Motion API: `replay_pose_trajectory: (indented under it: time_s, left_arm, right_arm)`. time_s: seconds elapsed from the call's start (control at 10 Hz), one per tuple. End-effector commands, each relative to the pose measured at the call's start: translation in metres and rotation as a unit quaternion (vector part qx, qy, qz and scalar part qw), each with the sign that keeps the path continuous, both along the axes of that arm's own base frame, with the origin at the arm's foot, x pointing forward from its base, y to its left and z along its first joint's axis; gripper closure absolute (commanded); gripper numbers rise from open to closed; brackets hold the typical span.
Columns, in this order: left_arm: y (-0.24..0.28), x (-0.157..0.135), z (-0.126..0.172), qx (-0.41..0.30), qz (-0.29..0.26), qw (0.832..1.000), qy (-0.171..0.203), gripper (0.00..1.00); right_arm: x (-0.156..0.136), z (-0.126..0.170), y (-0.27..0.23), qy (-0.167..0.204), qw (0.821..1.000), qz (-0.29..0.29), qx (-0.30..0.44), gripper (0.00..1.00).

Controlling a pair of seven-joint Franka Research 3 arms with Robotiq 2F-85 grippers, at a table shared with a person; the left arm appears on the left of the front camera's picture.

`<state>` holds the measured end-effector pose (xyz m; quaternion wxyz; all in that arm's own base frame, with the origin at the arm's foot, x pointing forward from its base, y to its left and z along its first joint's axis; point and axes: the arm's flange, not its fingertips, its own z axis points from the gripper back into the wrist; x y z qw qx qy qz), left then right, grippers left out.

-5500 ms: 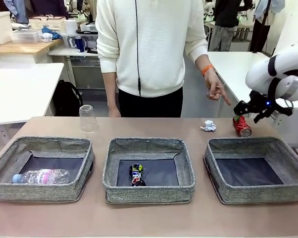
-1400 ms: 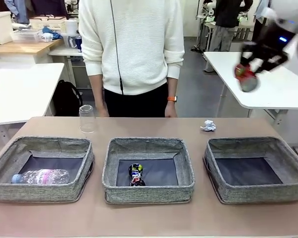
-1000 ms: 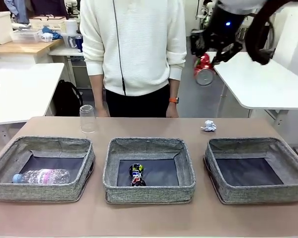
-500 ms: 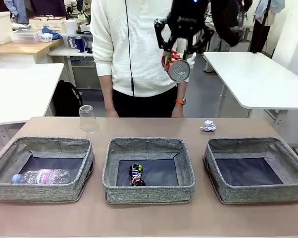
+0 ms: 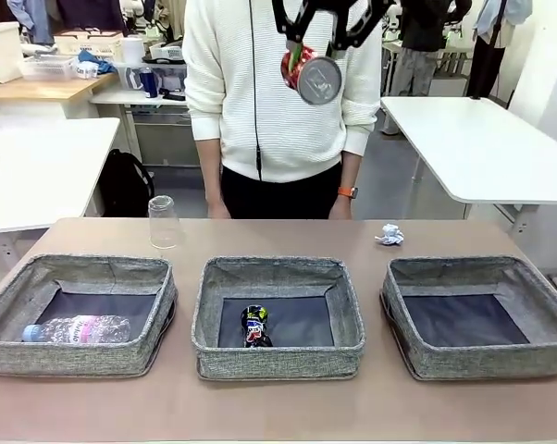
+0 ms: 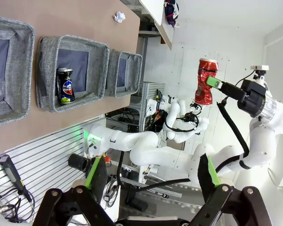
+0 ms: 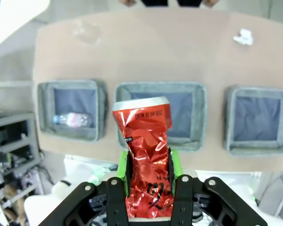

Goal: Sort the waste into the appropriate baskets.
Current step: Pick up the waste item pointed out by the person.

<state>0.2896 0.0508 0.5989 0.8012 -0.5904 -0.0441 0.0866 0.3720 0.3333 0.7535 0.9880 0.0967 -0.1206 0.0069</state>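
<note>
My right gripper (image 5: 308, 57) is shut on the crushed red can (image 5: 312, 77) and holds it high in the air above the middle basket (image 5: 278, 269). From the right wrist the red can (image 7: 147, 155) sits between the green pads, far above the table. A crushed dark can (image 5: 253, 326) lies in the middle basket. The clear bottle (image 5: 79, 328) lies in the left basket (image 5: 82, 268), while the right basket (image 5: 482, 267) holds nothing. A clear cup (image 5: 163, 222) stands upside down and a paper ball (image 5: 388, 235) lies on the table's far side. My left gripper (image 6: 150, 173) is open and holds nothing.
A person in a white sweater (image 5: 278, 83) stands at the table's far edge, hands down by the sides. White tables (image 5: 482, 148) stand behind on both sides. Bare tabletop (image 5: 278, 407) runs in front of the baskets.
My right gripper has carried the red can leftwards and higher, from the upper right to above the middle basket. The person has shifted slightly to the right.
</note>
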Motion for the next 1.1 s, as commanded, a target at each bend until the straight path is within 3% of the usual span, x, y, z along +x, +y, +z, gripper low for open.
replay_pose_trajectory:
  time_s: [0.0, 0.4, 0.5, 0.6, 0.7, 0.8, 1.0]
  left_arm:
    - [0.003, -0.002, 0.001, 0.004, -0.006, 1.0, -0.006, 0.0]
    - [0.003, -0.002, 0.001, 0.004, -0.006, 1.0, -0.006, 0.0]
    - [0.003, -0.002, 0.001, 0.004, -0.006, 1.0, -0.006, 0.0]
    - [0.003, -0.002, 0.001, 0.004, -0.006, 1.0, -0.006, 0.0]
    - [0.003, -0.002, 0.001, 0.004, -0.006, 1.0, -0.006, 0.0]
    - [0.003, -0.002, 0.001, 0.004, -0.006, 1.0, -0.006, 0.0]
    - [0.003, -0.002, 0.001, 0.004, -0.006, 1.0, -0.006, 0.0]
  right_arm:
    - [0.005, 0.015, 0.014, 0.024, 0.999, -0.006, 0.04, 0.61]
    - [0.01, 0.004, 0.052, 0.046, 0.998, 0.018, 0.044, 0.61]
    - [0.016, 0.004, 0.053, 0.076, 0.995, 0.052, 0.041, 0.61]
    - [0.022, -0.002, 0.043, 0.076, 0.995, 0.036, 0.049, 0.61]
    - [0.025, -0.014, 0.022, 0.103, 0.992, 0.033, 0.064, 0.61]
    - [0.017, -0.011, 0.051, 0.059, 0.997, 0.04, 0.038, 0.61]
    - [0.017, -0.011, 0.051, 0.059, 0.997, 0.04, 0.038, 0.61]
